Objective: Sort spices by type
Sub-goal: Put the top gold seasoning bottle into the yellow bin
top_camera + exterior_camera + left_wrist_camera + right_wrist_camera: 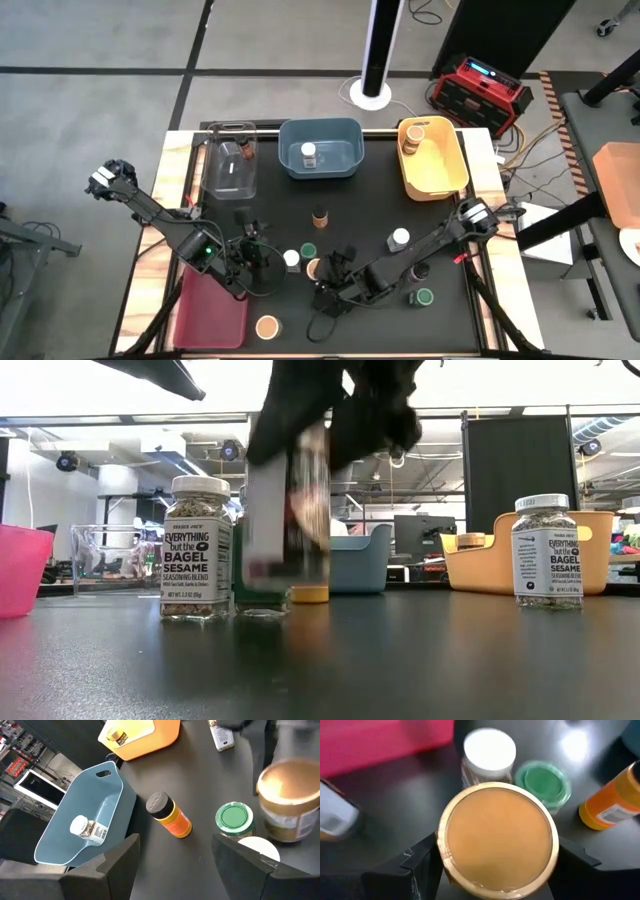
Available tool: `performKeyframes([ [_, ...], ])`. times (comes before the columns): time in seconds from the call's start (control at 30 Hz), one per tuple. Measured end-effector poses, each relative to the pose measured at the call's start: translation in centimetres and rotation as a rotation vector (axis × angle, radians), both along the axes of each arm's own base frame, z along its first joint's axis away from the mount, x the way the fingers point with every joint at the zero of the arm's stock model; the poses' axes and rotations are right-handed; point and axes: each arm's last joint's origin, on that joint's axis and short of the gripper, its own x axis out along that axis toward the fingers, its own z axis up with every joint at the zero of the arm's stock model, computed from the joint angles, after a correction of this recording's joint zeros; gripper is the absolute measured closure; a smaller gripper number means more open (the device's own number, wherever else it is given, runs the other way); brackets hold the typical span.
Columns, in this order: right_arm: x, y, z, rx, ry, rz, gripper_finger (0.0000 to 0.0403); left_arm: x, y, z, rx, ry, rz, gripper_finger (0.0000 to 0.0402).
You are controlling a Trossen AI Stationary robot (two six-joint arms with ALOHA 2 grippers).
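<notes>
My right gripper (495,862) is shut on a tan-lidded spice jar (313,268) in the middle of the black table. Next to it stand a white-lidded jar (291,258) and a green-lidded jar (308,250). An orange jar with a dark lid (168,814) stands farther toward the bins. My left gripper (175,862) is open just left of this cluster, with nothing between its fingers. Other jars stand on their bases: white-lidded (400,238), green-lidded (424,297) and tan-lidded (267,327). My right gripper holds the tan-lidded jar by its body just under the lid (500,840), pinched between the two fingers (420,862), which come from above, pointing down. The jar stays upright, and in the low view its base (285,575) appears lifted clear of the table.
At the far edge stand a clear bin (228,170) holding a dark-lidded jar, a blue bin (345,160) holding a white-lidded jar (309,153), and a yellow bin (445,175) holding a tan-lidded jar. A red bin (210,310) sits at the near left.
</notes>
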Motion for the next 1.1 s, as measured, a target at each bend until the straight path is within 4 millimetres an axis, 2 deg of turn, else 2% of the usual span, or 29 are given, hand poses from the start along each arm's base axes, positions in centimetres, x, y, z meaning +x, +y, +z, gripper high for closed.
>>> performKeyframes([
  [0.23,-1.7,-0.7,4.5,0.098,-0.106,-0.1,0.0132,-0.1,0.1,0.1,-0.022,-0.016,0.013,0.0171],
  [0.4,-4.5,-2.7,8.0,0.068,-0.11,-0.219,0.0132,-0.2,0.1,0.3,-0.023,-0.018,0.014,0.0171],
  [0.6,-7.6,-7.0,11.1,-0.033,-0.073,-0.39,0.0132,-0.2,0.1,0.3,-0.023,-0.017,0.014,0.0171],
  [0.87,-10.2,-13.1,13.9,-0.145,-0.06,-0.578,0.0132,-0.2,0.1,0.3,-0.022,-0.016,0.014,0.0171],
  [1.1,-13.6,-16.9,14.1,-0.175,-0.042,-0.66,0.0132,-0.2,0.1,0.3,-0.021,-0.014,0.014,0.0171],
])
